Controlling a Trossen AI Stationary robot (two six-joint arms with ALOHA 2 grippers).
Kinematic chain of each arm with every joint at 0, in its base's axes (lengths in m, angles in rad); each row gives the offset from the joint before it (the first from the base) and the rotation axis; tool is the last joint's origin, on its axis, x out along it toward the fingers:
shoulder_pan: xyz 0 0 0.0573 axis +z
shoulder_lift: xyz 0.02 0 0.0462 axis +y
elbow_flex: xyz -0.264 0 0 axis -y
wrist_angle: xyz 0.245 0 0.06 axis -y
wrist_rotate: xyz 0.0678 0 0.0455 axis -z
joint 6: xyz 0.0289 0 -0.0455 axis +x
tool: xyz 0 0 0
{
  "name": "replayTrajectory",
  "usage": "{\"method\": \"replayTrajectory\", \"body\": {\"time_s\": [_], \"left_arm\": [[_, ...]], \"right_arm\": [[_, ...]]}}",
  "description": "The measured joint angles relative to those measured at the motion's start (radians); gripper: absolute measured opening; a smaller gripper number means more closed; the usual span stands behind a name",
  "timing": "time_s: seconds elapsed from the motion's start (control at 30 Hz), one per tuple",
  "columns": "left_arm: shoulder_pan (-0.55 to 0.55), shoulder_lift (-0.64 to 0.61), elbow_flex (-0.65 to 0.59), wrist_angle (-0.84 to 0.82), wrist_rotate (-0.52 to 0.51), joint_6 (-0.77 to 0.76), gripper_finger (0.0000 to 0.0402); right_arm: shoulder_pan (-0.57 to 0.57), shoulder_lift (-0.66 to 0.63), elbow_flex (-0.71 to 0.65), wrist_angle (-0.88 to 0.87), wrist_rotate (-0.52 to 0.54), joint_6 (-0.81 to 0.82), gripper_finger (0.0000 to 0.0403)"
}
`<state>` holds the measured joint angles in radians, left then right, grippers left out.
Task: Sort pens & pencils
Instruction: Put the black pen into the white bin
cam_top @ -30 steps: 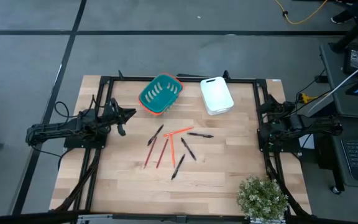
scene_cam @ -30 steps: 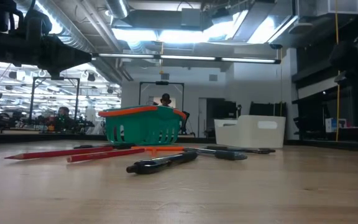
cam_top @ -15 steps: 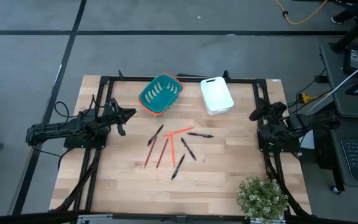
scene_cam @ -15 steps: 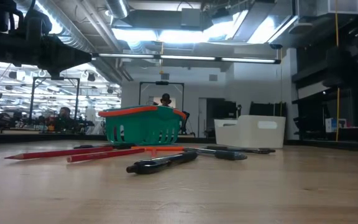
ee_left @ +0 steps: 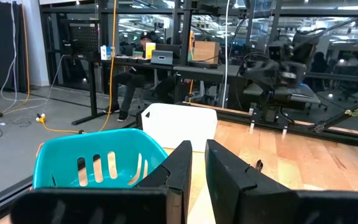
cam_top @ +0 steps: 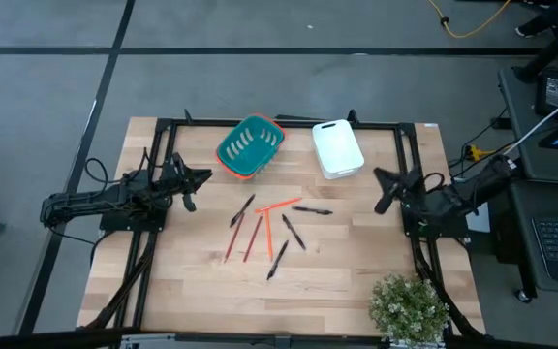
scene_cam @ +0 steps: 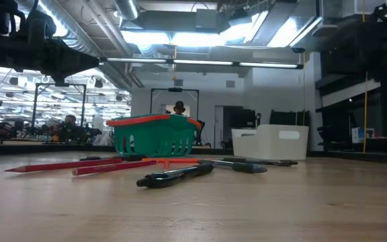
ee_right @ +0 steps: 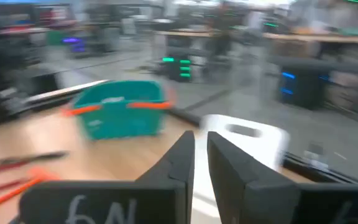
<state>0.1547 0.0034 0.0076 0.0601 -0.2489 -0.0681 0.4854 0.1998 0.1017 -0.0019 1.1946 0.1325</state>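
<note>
right tool [cam_top: 384, 191] swung inward off table [cam_top: 356, 281] edge, near pens [cam_top: 293, 233].
</note>
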Motion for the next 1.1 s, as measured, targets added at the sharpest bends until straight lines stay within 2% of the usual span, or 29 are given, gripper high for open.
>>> {"method": "replayTrajectory", "body": {"time_s": [0.1,0.17,0.33,0.67,0.93,1.1], "left_arm": [[0.000,0.000,0.000,0.001,0.000,-0.001,0.0041],[0.000,0.000,0.000,0.001,0.000,-0.006,0.0041],[0.000,0.000,0.000,0.002,0.000,-0.007,0.0041],[0.000,0.000,0.000,0.002,0.000,0.000,0.0041],[0.000,0.000,0.000,0.001,0.004,0.000,0.0041],[0.000,0.000,0.000,0.001,0.081,0.000,0.0041]], "right_arm": [[-0.038,0.021,-0.092,0.252,-0.119,-0.147,0.0048],[-0.071,0.029,-0.089,0.294,-0.177,-0.185,0.0048],[-0.137,0.051,-0.069,0.290,-0.389,-0.166,0.0048],[-0.208,0.117,-0.070,0.239,-0.655,-0.137,0.0048],[-0.225,0.126,-0.070,0.240,-0.929,-0.135,0.0048],[-0.225,0.126,-0.070,0.242,-1.054,-0.127,0.0048]]}}
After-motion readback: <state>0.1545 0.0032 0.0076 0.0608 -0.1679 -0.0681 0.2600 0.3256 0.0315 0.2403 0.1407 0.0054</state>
